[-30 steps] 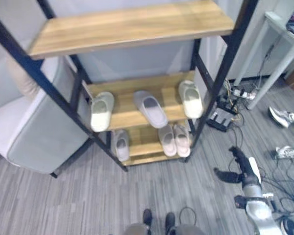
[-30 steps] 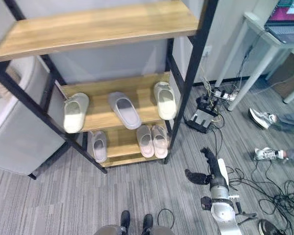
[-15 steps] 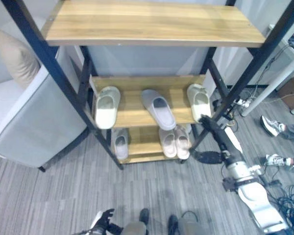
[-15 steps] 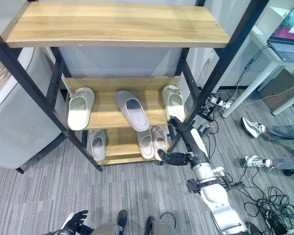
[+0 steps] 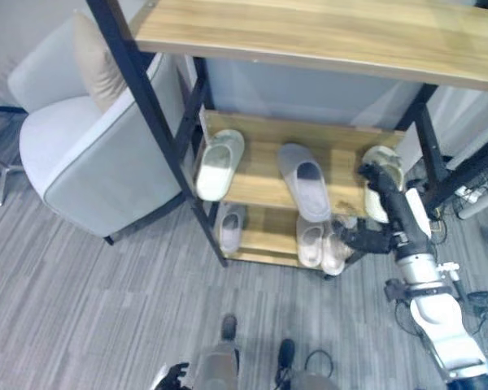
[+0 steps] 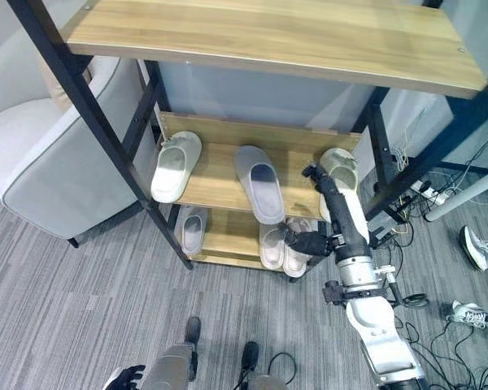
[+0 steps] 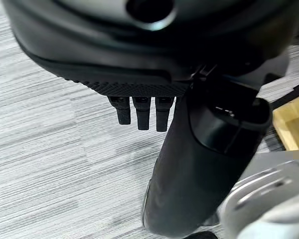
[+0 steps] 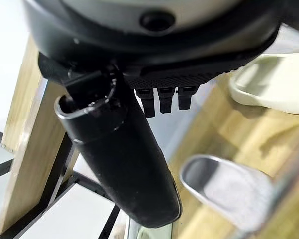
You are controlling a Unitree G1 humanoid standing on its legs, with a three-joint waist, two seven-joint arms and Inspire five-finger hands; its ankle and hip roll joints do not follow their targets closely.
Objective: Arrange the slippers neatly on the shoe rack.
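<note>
The robot's right hand [image 6: 332,213], fingers extended and holding nothing, reaches to the cream slipper [image 6: 339,168] at centre right on the shoe rack [image 6: 220,187]. A grey slipper [image 6: 259,183] lies mid-frame. The left hand [image 6: 124,377], lower left, hangs relaxed.

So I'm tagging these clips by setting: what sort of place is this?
Probably an office or lab set up like a home entryway: a wooden shoe rack holding slippers, a grey armchair, plus a power strip and a white desk leg on grey carpet.
</note>
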